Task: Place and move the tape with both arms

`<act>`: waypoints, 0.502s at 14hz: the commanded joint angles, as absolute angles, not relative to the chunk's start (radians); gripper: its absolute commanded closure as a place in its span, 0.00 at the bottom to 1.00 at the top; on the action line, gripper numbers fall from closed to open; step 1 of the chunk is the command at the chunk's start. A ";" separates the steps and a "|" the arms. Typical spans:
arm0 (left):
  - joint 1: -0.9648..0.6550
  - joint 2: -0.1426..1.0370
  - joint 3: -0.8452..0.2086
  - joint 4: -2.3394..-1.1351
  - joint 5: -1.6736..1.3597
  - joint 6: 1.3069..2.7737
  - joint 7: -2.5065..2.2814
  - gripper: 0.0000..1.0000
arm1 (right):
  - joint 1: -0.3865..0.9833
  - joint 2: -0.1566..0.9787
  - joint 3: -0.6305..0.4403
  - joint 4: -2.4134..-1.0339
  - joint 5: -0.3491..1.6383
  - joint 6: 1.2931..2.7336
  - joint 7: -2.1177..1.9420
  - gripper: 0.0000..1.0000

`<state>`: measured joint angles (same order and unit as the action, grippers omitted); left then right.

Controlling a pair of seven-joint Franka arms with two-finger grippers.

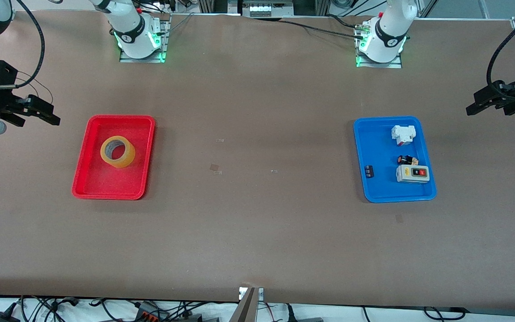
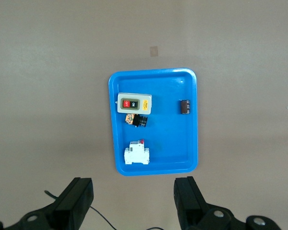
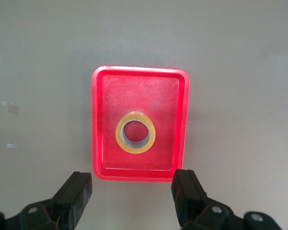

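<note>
I logged the scene from the right arm's end of the table across to the left arm's, using the red tray (image 1: 81, 179) as my landmark. The right gripper (image 1: 38, 112) hung in the air off the tray's outer edge, at the table's end, its fingers (image 3: 74, 194) standing well apart with nothing between them. The tape (image 1: 117, 151) lay flat in the red tray, roughly central, hole upward. Well away from the red tray, toward the left arm's end, sat the blue tray (image 1: 373, 188) holding a white breaker (image 1: 403, 134), a grey switch box (image 1: 412, 174) and two small dark parts. The left gripper (image 1: 485, 102) hung past that tray, fingers (image 2: 77, 201) likewise spread on nothing.

The layout fitted either tape awaiting collection or tape already delivered. For any grasp, I judged a descent centred on the roll, with one finger in the hole, would seat best.
</note>
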<state>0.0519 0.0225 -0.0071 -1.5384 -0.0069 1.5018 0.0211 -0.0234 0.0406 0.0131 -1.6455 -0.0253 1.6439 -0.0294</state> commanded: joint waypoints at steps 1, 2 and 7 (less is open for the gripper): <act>0.057 0.026 -0.014 -1.520 -0.009 1.497 0.014 0.00 | -0.026 0.049 0.017 -1.620 -0.015 1.634 -0.015 0.00; 0.057 0.026 -0.015 -1.520 -0.009 1.497 0.014 0.00 | -0.025 0.049 0.017 -1.620 -0.015 1.634 -0.015 0.00; 0.057 0.025 -0.011 -1.511 -0.009 1.496 0.012 0.00 | -0.026 0.049 0.017 -1.620 -0.015 1.634 -0.017 0.00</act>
<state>0.0519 0.0223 -0.0071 -1.5379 -0.0069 1.5018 0.0206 -0.0234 0.0408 0.0131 -1.6454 -0.0253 1.6439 -0.0293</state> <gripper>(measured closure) 0.000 0.000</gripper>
